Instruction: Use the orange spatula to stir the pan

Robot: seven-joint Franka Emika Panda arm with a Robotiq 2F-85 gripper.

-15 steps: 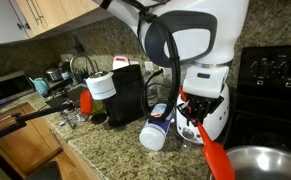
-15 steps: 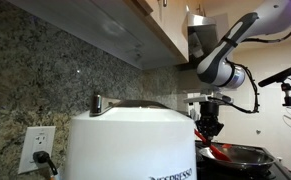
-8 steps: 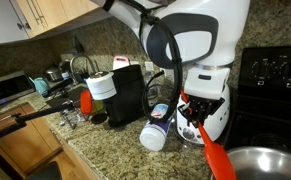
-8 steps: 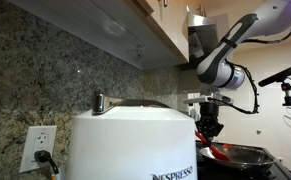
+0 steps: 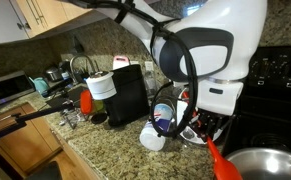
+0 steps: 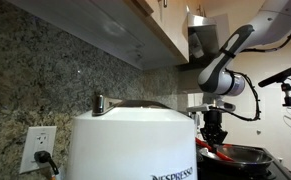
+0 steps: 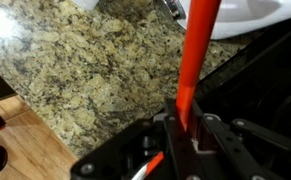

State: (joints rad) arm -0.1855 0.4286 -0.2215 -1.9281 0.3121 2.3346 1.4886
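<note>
My gripper is shut on the orange spatula, whose slim handle runs up from between the jaws in the wrist view. In an exterior view the spatula hangs below the gripper and slants down toward the rim of the shiny pan at the bottom right. In the other exterior view the gripper hovers just above the pan, with a bit of orange showing at its near rim. The blade's end is cut off or hidden.
A black coffee machine stands on the granite counter, with a red-orange mug-like object beside it and a white and blue canister lying on its side. A black stove is behind the pan. A white Nespresso appliance fills the foreground.
The arm has swung right and lower, carrying the spatula with it toward the pan. The gripper stays shut on the handle.
</note>
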